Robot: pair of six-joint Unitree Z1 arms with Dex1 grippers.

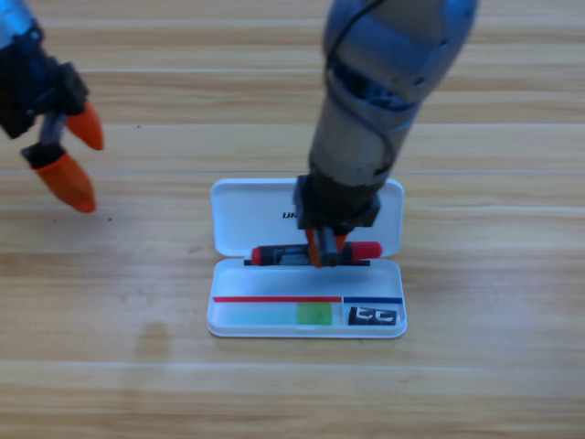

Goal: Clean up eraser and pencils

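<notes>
Pale wooden planks of the table (pixel 475 384) run across the whole view, and near its middle the right gripper (pixel 325 249) points straight down, its two orange jaws closed around the middle of the black-bodied pencil with red ends (pixel 365 250). That stick lies left to right, its long axis level with the picture's width and crosswise to the jaws, so the grip sits about halfway along it, with one red end showing on each side. It hangs or rests right at the hinge line of the open white plastic pencil case (pixel 228 322), at the far edge of the tray and not yet down in it; whether it touches the case I cannot tell. Just toward the viewer, inside the tray, a light green and pale blue strip lies flat, parallel to the held stick, and at its right the small black rectangular eraser with white markings (pixel 373 316) sits in the tray's right corner. So, as I judge it, the remaining move is a short shift toward the viewer and down, keeping the stick parallel to the tray's length. Well apart at the upper left, the left gripper (pixel 79 157) is moving near the edge with its orange jaws spread and nothing between them.
</notes>
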